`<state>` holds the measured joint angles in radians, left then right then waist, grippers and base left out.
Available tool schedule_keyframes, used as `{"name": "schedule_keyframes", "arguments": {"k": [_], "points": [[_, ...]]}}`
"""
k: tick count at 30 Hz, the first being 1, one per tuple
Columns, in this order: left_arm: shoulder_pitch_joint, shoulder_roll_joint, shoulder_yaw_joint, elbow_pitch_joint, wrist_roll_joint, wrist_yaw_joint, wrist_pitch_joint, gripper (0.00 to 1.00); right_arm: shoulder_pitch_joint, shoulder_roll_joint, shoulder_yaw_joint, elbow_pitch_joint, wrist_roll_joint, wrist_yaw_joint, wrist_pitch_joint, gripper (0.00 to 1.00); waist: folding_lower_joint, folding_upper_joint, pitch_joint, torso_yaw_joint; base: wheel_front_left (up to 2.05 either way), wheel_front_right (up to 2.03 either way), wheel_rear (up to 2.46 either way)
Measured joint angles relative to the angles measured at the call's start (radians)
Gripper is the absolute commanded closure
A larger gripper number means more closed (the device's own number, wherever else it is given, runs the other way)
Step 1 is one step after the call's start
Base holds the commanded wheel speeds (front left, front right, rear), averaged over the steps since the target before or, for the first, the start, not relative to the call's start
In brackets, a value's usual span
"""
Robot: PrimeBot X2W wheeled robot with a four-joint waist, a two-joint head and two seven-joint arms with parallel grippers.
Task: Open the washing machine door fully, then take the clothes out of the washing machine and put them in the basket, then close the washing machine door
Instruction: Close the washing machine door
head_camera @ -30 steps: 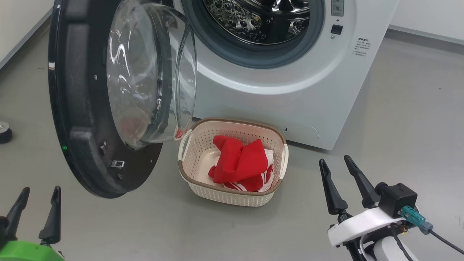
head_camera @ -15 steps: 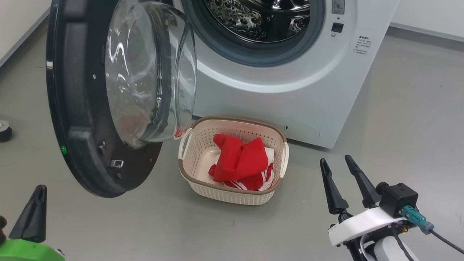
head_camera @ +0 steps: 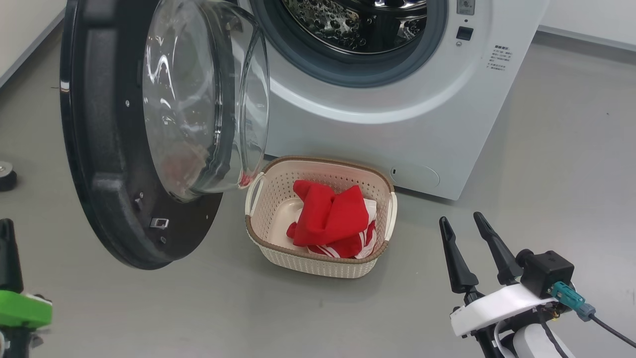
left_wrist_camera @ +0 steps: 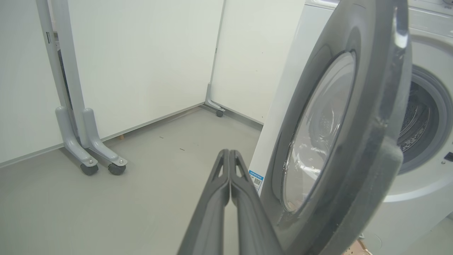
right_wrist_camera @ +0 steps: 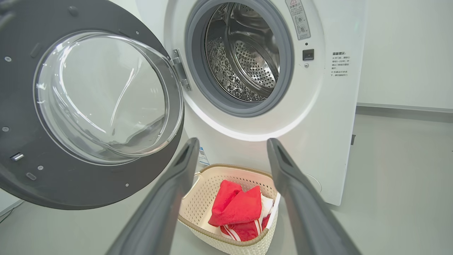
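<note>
Two dark fingers (left_wrist_camera: pixel 216 198) of the left gripper (left_wrist_camera: pixel 229 156) are pressed flat together with nothing between them. They point along the outer face of the washing machine door (left_wrist_camera: pixel 371 124); whether they touch it cannot be told. The right gripper (head_camera: pixel 460 221) is spread wide and empty over the grey floor (head_camera: pixel 546 149), well apart from the basket (head_camera: pixel 323 161).

The left wrist view gives the door's outer side, a blue sticker (left_wrist_camera: pixel 256 179) with a QR code low on the washing machine (head_camera: pixel 377 134) side wall, and white partition panels (left_wrist_camera: pixel 141 63) on castors (a corner of the room). The head and right wrist views face the door's inner side, where the clear glass bowl (head_camera: pixel 198 99) bulges out. The door stands swung open on the robot's left of the opening. The right wrist view also looks deep into the perforated steel drum (right_wrist_camera: pixel 244 63), ringed by the grey gasket (right_wrist_camera: pixel 244 109).

The basket sits on the floor just before the machine's lower front edge, under the opening. The clothes (head_camera: pixel 330 219), red with white stripes, lie bunched toward its right side, leaving its cream bottom bare at the left.

A red-and-white warning label (right_wrist_camera: pixel 298 17) and some printed lines (right_wrist_camera: pixel 340 63) sit right of the opening, too small to read.
</note>
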<state>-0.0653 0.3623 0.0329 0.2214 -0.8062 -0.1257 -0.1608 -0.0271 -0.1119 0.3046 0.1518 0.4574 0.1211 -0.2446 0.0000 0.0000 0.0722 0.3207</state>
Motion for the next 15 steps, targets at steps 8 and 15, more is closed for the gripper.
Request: {"name": "schedule_keyframes", "arguments": {"k": [8,15], "points": [[-0.084,-0.096,0.132,0.032,-0.354,0.01,0.169,1.0,-0.002,0.001,0.014,-0.004,-0.002,0.0,0.0,0.0,0.0,0.0,0.02,-0.008,0.0,0.0,0.0],[-0.17,-0.151,0.214,0.056,-0.606,0.101,0.334,1.0,-0.005,0.001,0.02,-0.002,-0.002,0.0,0.0,0.0,0.0,0.0001,0.033,-0.023,0.0,0.0,0.0]]}}
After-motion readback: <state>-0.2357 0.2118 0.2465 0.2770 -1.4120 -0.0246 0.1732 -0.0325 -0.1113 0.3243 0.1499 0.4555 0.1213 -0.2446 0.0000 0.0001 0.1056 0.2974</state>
